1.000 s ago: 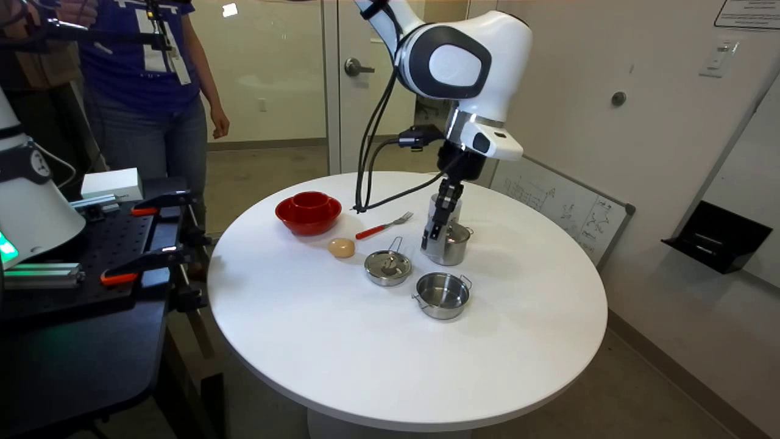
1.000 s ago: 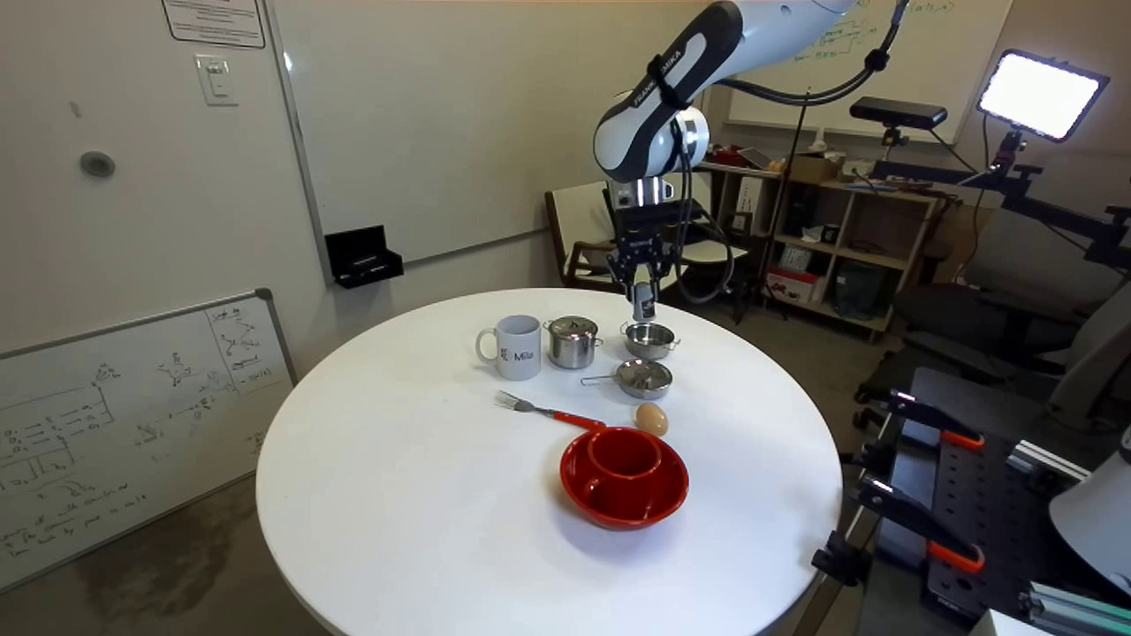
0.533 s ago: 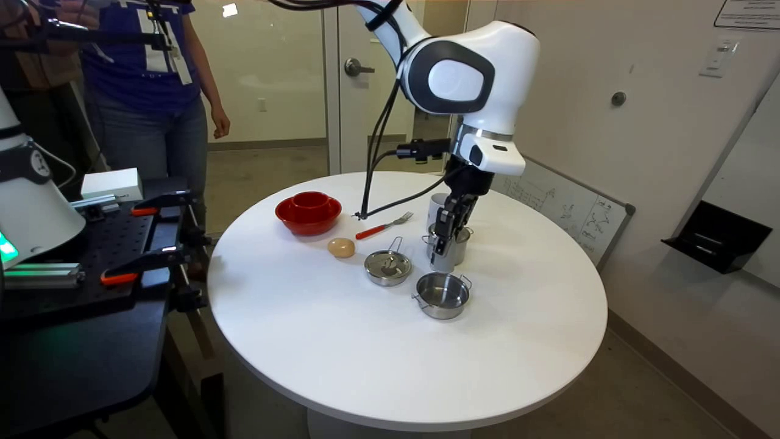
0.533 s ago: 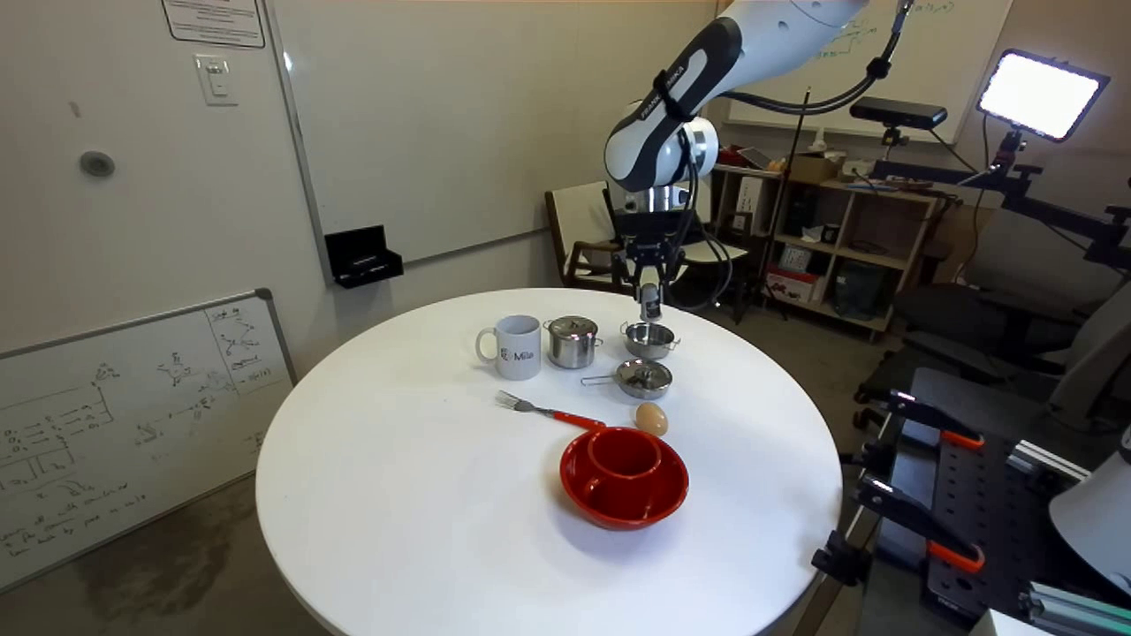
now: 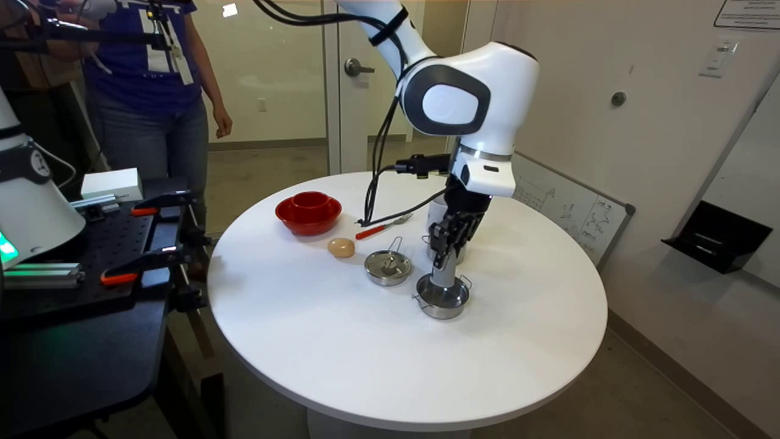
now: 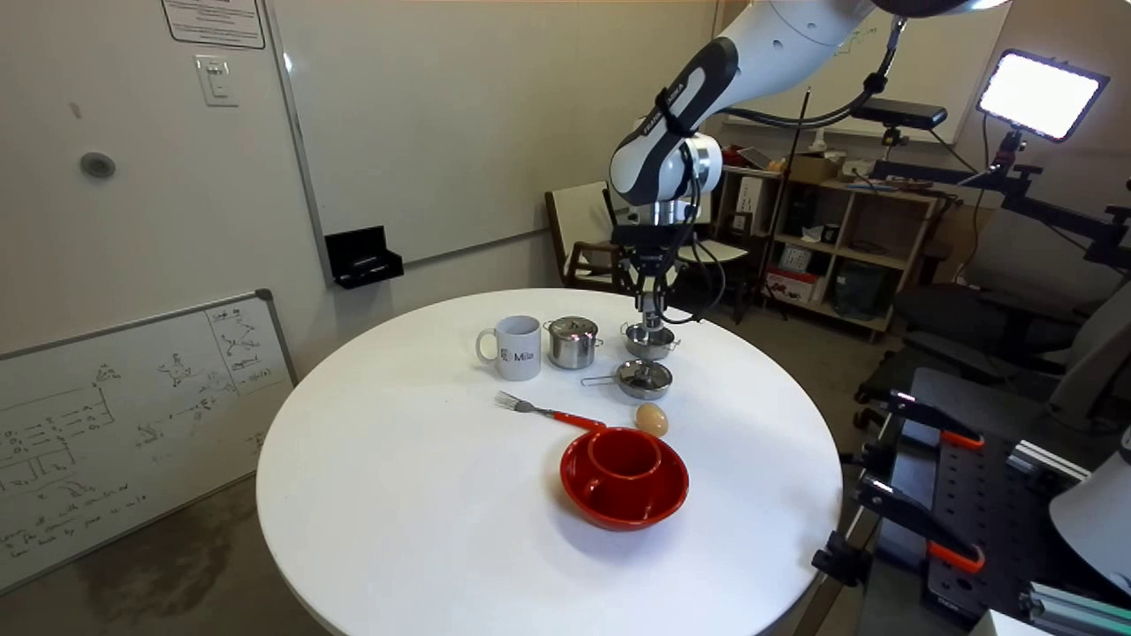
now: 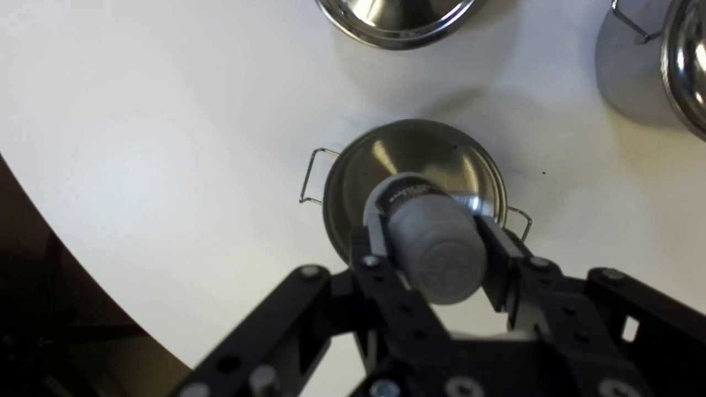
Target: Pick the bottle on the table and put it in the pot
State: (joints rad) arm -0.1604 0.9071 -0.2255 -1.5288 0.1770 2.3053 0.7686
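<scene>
The slim grey bottle with a dark printed band is between my fingers in the wrist view (image 7: 441, 248), and it also shows in both exterior views (image 5: 443, 275) (image 6: 652, 316). My gripper (image 7: 428, 220) is shut on it, one finger on each side. The bottle's lower end is inside the rim of a shallow open steel pot (image 5: 442, 311) with two wire handles, also seen in the wrist view (image 7: 411, 129). It stands slightly tilted. Whether it touches the pot's floor is hidden. A taller steel pot (image 6: 573, 343) has its lid on and stands beside a mug.
A lidded steel pan (image 5: 388, 265) with a wire handle lies near the open pot. The white mug (image 6: 519, 349) stands by the taller pot. An egg (image 6: 651, 419), a red-handled fork (image 6: 565, 417) and a red bowl (image 6: 623, 508) with a red cup are on the round table.
My gripper has carried the bottle across and down, from in front of the taller pot to inside the open pot's rim. The things on the table have not moved.
</scene>
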